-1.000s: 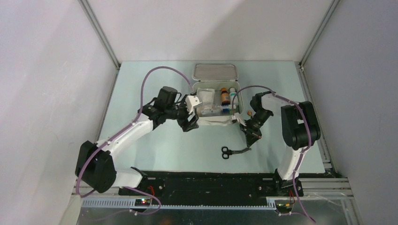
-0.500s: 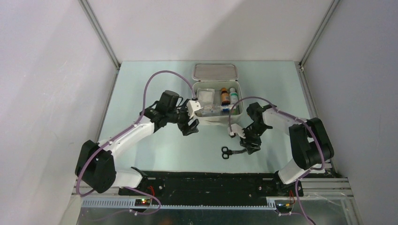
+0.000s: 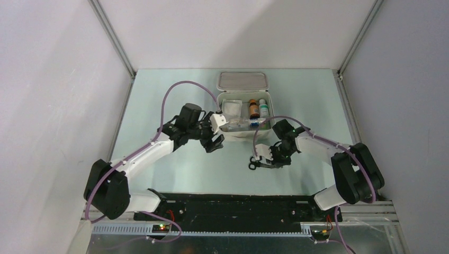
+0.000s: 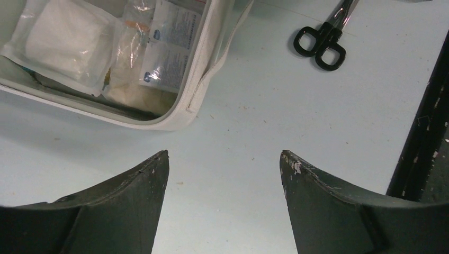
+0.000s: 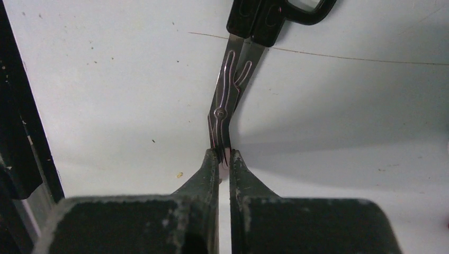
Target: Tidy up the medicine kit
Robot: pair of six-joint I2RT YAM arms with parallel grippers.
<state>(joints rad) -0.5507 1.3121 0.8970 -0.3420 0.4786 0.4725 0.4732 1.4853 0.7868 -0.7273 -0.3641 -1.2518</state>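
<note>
Scissors [image 5: 232, 100] sit pinched in right tool [image 5: 224, 159] near medicine kit [image 4: 197, 79]; left tool [image 4: 223, 159] gapes beside it.

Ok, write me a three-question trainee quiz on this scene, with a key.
1. True or false: the kit is zipped shut.
2. Pick one: what does the right hand grip? A the scissors by the blade tips; B the kit's rim; C nothing.
3. Fill in: the left hand is ___ (open or shut).

Key: 1 false, it lies open with its lid folded back; 2 A; 3 open.
</note>
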